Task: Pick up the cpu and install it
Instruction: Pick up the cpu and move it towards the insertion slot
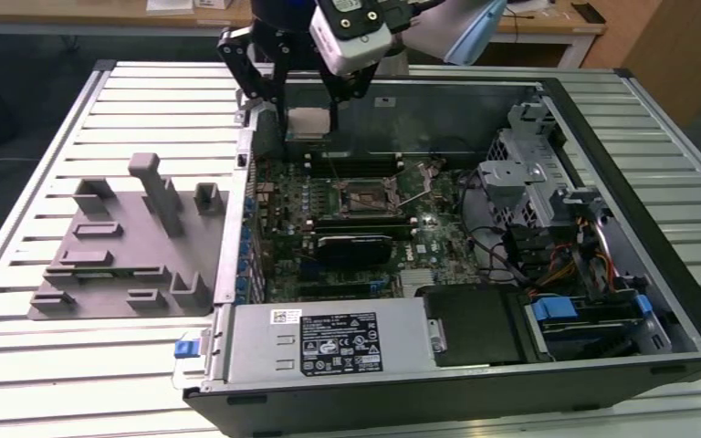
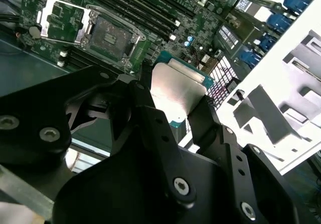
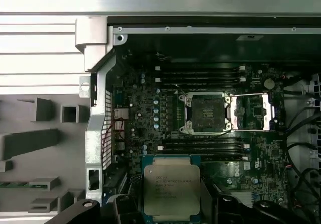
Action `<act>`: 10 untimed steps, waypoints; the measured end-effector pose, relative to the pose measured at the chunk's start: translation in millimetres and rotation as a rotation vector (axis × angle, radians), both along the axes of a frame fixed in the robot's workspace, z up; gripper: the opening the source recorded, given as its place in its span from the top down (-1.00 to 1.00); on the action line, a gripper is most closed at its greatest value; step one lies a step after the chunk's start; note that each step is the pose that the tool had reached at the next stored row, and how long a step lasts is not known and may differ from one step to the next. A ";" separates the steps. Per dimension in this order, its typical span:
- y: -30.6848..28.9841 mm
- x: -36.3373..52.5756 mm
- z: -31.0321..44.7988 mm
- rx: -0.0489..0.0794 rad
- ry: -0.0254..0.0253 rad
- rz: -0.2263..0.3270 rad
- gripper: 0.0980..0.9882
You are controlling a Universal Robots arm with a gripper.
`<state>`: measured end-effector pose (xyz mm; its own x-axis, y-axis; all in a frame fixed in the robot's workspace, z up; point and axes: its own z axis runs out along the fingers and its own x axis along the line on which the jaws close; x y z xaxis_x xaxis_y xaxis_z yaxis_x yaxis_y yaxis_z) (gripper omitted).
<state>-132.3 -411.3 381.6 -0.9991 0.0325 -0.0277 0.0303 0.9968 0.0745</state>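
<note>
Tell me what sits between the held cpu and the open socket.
In the first wrist view, a bank of black memory slots lies between the cpu and the socket.

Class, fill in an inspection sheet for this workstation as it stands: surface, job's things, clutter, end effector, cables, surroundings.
Surface: slatted metal table carrying an open computer case.
Job's things: cpu held clear of the socket, which is open and empty.
Clutter: grey fixture tray beside the case.
End effector: shut on the cpu's edges.
Cables: coloured wire bundle inside the case, away from the socket.
Surroundings: wooden desk behind the table.
</note>
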 end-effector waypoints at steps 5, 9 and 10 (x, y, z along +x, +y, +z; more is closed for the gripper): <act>0.0 0.1 -0.1 0.000 -0.0001 0.000 0.00; 0.1 1.0 -1.9 0.000 0.0000 0.000 0.00; 0.0 1.2 -2.5 0.000 -0.0001 0.000 0.00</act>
